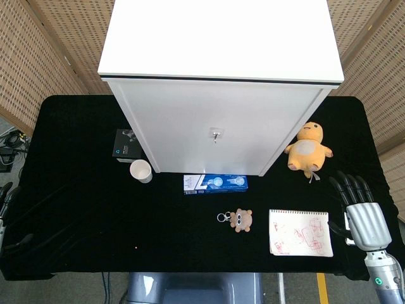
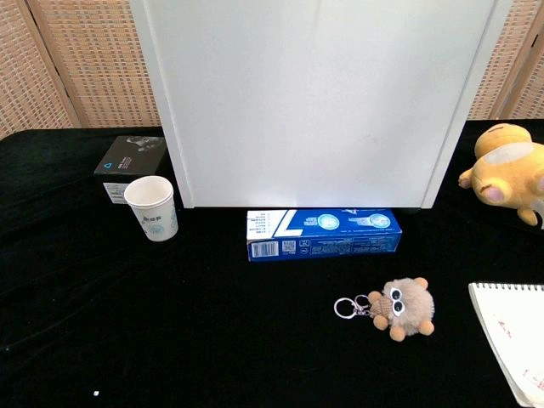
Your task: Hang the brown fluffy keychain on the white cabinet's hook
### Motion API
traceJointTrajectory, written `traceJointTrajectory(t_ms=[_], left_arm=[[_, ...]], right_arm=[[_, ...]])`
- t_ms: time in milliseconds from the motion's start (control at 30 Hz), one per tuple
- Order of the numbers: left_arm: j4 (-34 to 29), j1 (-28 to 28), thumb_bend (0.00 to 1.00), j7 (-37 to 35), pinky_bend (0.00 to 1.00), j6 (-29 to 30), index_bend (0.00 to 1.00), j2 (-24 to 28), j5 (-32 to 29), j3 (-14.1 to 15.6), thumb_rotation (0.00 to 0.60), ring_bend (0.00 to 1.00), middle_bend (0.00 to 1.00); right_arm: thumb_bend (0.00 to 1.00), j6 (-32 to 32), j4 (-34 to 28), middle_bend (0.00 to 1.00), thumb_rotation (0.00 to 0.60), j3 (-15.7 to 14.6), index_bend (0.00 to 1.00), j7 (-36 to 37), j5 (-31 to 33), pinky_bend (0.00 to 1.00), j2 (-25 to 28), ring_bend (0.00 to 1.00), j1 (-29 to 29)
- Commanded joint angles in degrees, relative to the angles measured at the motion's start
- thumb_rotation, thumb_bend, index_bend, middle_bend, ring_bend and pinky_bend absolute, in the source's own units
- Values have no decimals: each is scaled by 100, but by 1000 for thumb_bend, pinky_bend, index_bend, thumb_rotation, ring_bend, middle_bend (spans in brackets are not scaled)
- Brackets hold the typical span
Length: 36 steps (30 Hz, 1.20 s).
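Note:
The brown fluffy keychain (image 1: 241, 219) (image 2: 406, 308) lies on the black table in front of the white cabinet (image 1: 218, 95) (image 2: 314, 102), its metal ring (image 1: 223, 217) (image 2: 345, 307) pointing left. The cabinet's small hook (image 1: 216, 134) sits in the middle of its front face with nothing on it. My right hand (image 1: 361, 212) hovers at the table's right front, fingers stretched and apart, holding nothing, well to the right of the keychain. Only a dark sliver of my left hand (image 1: 6, 206) shows at the far left edge. Neither hand appears in the chest view.
A blue box (image 1: 215, 183) (image 2: 323, 233) lies at the cabinet's foot. To the left stand a paper cup (image 1: 141, 171) (image 2: 151, 207) and a black box (image 1: 126, 144) (image 2: 127, 161). A yellow plush (image 1: 308, 150) (image 2: 508, 172) and a notebook (image 1: 300, 232) (image 2: 514, 340) lie on the right.

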Motion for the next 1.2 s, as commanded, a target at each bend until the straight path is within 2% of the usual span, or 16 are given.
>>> traceJointTrajectory(t_ms=[33, 233, 300, 333, 367, 467, 567, 667, 800, 1000, 1067, 1200], left_arm=[[7, 0, 0, -8, 0, -11, 0, 2, -7, -6, 600, 0, 0], [10, -22, 0, -8, 0, -83, 0, 3, -55, -29, 600, 0, 0], [16, -39, 0, 11, 0, -137, 0, -8, -98, -38, 600, 0, 0], [17, -42, 0, 19, 0, -147, 0, -11, -107, -42, 600, 0, 0], [22, -50, 0, 40, 0, -167, 0, -16, -125, -49, 600, 0, 0], [7, -108, 0, 100, 0, -275, 0, -37, -222, -98, 600, 0, 0], [-2, -154, 0, 95, 0, -371, 0, -41, -306, -130, 600, 0, 0], [18, -197, 0, 88, 0, -474, 0, -47, -396, -156, 600, 0, 0], [50, -262, 0, 109, 0, -628, 0, -67, -554, -198, 600, 0, 0], [75, -314, 0, 96, 0, -730, 0, -77, -691, -249, 600, 0, 0], [81, -322, 0, 90, 0, -749, 0, -77, -716, -256, 600, 0, 0], [124, -376, 0, 51, 0, -870, 0, -71, -835, -290, 600, 0, 0]], right_arm=[[0, -44, 12, 0, 600, 38, 0, -42, -1, 0, -9, 0, -22], [0, -274, 47, 13, 600, 56, 0, -124, -136, 0, -68, 0, 34], [0, -506, 155, 109, 600, 57, 1, -144, -329, 70, -156, 67, 211], [0, -554, 192, 217, 600, 61, 9, -128, -377, 190, -177, 167, 251], [0, -665, 255, 340, 600, 51, 26, -82, -516, 367, -220, 306, 357], [0, -1437, 300, 631, 600, 13, 119, 254, -970, 788, -348, 638, 968], [7, -1963, 147, 792, 600, 64, 215, 655, -1011, 980, -396, 805, 1348], [65, -2424, 67, 865, 600, 124, 336, 866, -1000, 1000, -496, 876, 1667], [176, -3307, -36, 886, 600, 235, 419, 759, -739, 1000, -678, 897, 2127], [336, -4494, -153, 892, 600, 517, 472, 154, 121, 1000, -1102, 899, 2649], [378, -4696, -122, 893, 600, 595, 476, 8, 347, 1000, -1255, 899, 2753], [439, -5199, 247, 892, 600, 849, 475, -599, 1130, 1000, -1907, 899, 3105]])
